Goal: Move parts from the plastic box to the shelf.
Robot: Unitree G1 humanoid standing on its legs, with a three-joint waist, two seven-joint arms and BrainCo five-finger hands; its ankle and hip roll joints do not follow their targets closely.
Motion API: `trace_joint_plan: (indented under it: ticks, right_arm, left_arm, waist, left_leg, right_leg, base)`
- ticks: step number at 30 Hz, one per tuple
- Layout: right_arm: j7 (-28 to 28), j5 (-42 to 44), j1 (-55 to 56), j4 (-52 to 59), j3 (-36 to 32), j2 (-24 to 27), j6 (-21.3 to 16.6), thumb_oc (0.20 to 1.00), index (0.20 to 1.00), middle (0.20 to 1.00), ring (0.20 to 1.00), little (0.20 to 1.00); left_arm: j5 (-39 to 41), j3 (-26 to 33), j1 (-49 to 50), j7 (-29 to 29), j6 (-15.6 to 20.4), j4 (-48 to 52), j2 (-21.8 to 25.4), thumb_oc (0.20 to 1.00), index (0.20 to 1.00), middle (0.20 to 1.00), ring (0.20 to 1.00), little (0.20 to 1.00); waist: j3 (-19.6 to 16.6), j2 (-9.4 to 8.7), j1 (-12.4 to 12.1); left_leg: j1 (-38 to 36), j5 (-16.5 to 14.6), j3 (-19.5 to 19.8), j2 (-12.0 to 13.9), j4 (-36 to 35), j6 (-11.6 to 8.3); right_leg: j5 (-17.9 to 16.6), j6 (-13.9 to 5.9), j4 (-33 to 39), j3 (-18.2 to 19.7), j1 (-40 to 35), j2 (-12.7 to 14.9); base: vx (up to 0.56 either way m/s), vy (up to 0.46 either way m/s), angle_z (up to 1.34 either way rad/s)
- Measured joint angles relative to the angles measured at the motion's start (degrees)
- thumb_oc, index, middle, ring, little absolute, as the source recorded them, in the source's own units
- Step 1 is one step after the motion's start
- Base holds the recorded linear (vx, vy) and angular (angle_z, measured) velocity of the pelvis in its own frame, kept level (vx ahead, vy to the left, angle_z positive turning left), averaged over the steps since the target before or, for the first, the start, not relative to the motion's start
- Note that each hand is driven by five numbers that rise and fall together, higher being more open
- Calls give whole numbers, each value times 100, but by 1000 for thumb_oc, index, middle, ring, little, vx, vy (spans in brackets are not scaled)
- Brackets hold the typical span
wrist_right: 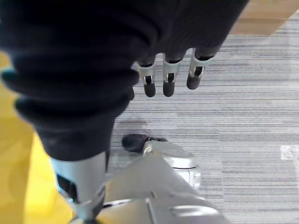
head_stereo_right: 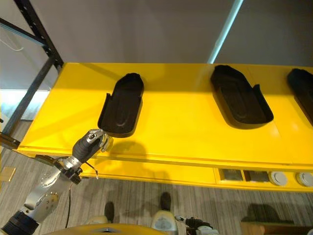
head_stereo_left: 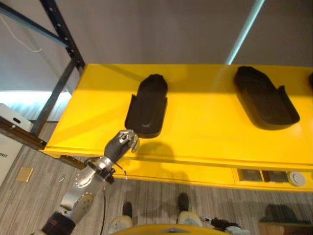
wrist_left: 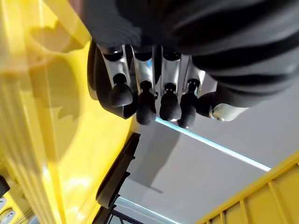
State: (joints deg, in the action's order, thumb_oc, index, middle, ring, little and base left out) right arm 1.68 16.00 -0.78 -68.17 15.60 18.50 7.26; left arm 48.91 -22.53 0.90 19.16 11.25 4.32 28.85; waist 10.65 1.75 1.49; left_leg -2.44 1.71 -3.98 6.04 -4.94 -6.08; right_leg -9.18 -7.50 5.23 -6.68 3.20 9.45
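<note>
From the left eye view, the left hand (head_stereo_left: 124,140) sits at the front edge of the yellow shelf (head_stereo_left: 205,132), just beside the near end of a black moulded part (head_stereo_left: 147,105) that lies flat with its open end toward the robot; the hand looks clear of the part rather than holding it, which suggests the part has been set down and let go; a second black part (head_stereo_left: 264,96) lies well apart to the right, spaced so each has its own patch of shelf; a dark upright post (head_stereo_left: 63,34) of the rack stands at the shelf's left corner, near enough to hem in a wide swing of the arm. The right eye view adds a third black part (head_stereo_right: 301,90) at the far right edge; round white objects sit on the lower shelf below. In the left wrist view the fingers (wrist_left: 140,100) are curled loosely inward with nothing between them, the nearest part a dark shape beyond their tips. In the right wrist view the right hand (wrist_right: 169,77) hangs over grey carpet (wrist_right: 252,93), fingers straight and relaxed, empty; the plastic box I cannot place.
</note>
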Motion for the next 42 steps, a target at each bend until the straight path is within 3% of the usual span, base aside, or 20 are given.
trace_joint_plan:
  ticks: [5,16,26,29,31,35,36,37,38,39,42]
  right_arm:
    - [-24,-3,-27,95,0,10,-60,1000,1000,1000,1000,1000]
    - [-46,-100,-40,264,8,29,-86,1000,1000,1000,1000,1000]
    - [-39,-414,85,405,-9,31,-60,1000,1000,1000,1000,1000]
    - [-38,-535,96,398,-6,30,51,1000,1000,1000,1000,1000]
    - [-38,-629,163,354,0,23,166,1000,1000,1000,1000,1000]
    - [-44,-623,163,84,169,-25,292,1000,1000,1000,1000,1000]
    - [-47,-610,85,-82,235,-80,327,1000,1000,1000,1000,1000]
    - [-49,-557,60,-105,235,-106,345,1000,1000,1000,1000,1000]
    - [-86,-440,38,-104,231,-128,346,1000,1000,1000,1000,1000]
    - [-153,-355,-67,-104,226,-153,330,1000,1000,1000,1000,1000]
    - [-270,-32,-406,-252,229,-416,316,1000,1000,1000,1000,1000]
  left_arm:
    - [-22,5,-291,-178,26,-229,-108,200,200,200,200,200]
    - [-81,236,-701,-782,268,-565,-437,200,200,200,200,200]
    - [-550,738,-586,-1147,363,-474,-437,200,200,200,200,200]
    - [-873,904,-139,-2001,596,-367,-468,200,200,200,200,200]
    - [-1540,1145,226,-3158,936,-371,-507,200,200,200,200,200]
    - [-2645,1701,512,-5150,1209,-716,-505,203,203,203,203,203]
    - [-2928,1935,537,-5747,1323,-1286,-533,526,526,526,526,526]
    - [-3046,2019,570,-5980,1404,-1651,-541,567,567,567,567,567]
    - [-3100,2030,612,-6187,1424,-1987,-541,815,815,815,815,815]
    - [-3105,2032,690,-6320,1467,-2255,-545,1000,1000,1000,1000,1000]
    - [-3235,1891,893,-6355,1759,-3573,-753,1000,1000,1000,1000,1000]
  waist:
    - [264,13,132]
    - [373,48,354]
    - [301,55,253]
    - [131,57,152]
    - [6,42,-75]
    - [-301,-66,-471]
    - [-440,-136,-604]
    - [-508,-181,-644]
    - [-565,-242,-710]
    - [-568,-281,-808]
    - [-561,-422,-943]
  left_leg:
    - [37,-7,-100,12,1,-9]
    - [-85,-72,-261,88,0,-57]
    - [-471,-126,-255,114,-1,-69]
    - [-480,-119,-186,127,-1,-79]
    - [-523,-108,-35,135,0,-82]
    - [-553,-95,306,143,-1,-80]
    - [-557,-76,472,142,-1,-78]
    - [-554,-63,558,142,1,-81]
    - [-550,-53,592,142,1,-83]
    - [-544,-48,616,141,0,-87]
    - [-458,6,759,109,1,-87]
  right_leg:
    - [-61,18,0,139,127,-33]
    - [-112,-2,-1,300,121,-143]
    - [6,53,0,266,-301,-151]
    - [17,64,1,116,-368,-138]
    - [21,49,2,-39,-524,-131]
    - [170,64,2,-356,-787,-113]
    - [211,58,2,-508,-902,-109]
    - [232,60,3,-560,-942,-106]
    - [249,59,3,-598,-960,-99]
    - [268,37,3,-628,-984,-96]
    - [277,27,3,-692,-990,-76]
  base:
    - [7,-10,-14]
    - [46,4,-9]
    - [-9,8,2]
    - [-88,-22,15]
    - [-77,-73,36]
    - [-44,-81,47]
    - [-40,-77,61]
    - [-32,-67,51]
    - [-16,-45,28]
    - [-18,-46,17]
    - [-29,-20,25]
